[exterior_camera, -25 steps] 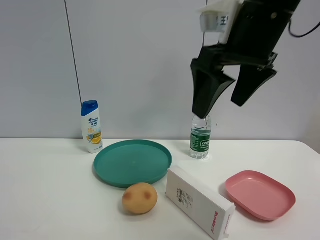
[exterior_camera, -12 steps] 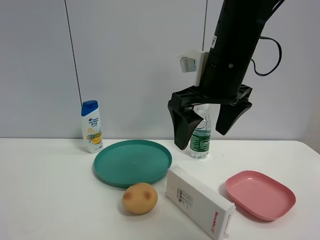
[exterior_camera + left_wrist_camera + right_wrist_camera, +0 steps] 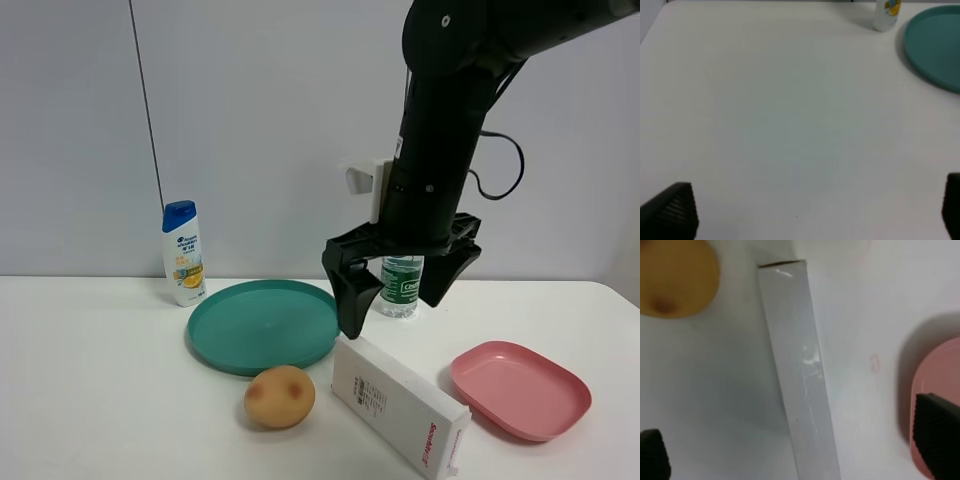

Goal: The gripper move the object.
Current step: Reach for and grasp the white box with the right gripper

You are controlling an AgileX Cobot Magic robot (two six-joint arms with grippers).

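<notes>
Dropping from the top right of the exterior frame, the right gripper (image 3: 392, 315) has come down a long way in one second. It was high above the water bottle (image 3: 402, 285); now it hangs in the centre of the frame, and its nearer fingertip is just above the far end of the object (image 3: 395, 400). Its jaws are spread wide as before and hold nothing.

The object has not moved. It stands on its long narrow side on the table (image 3: 90, 400) in the lower centre-right of the frame, between the potato (image 3: 280, 396) and the pink dish (image 3: 520, 388), just below the teal plate (image 3: 265, 325). In the right wrist view the carton runs between the two fingertips, with bare table on each side, so the jaws seem to stand across its narrow width.

I judge the approach is almost finished: a little more descent, then closing, and the carton can be carried.

The left gripper (image 3: 805, 215) is also released and hangs over bare table, well apart from the object.
</notes>
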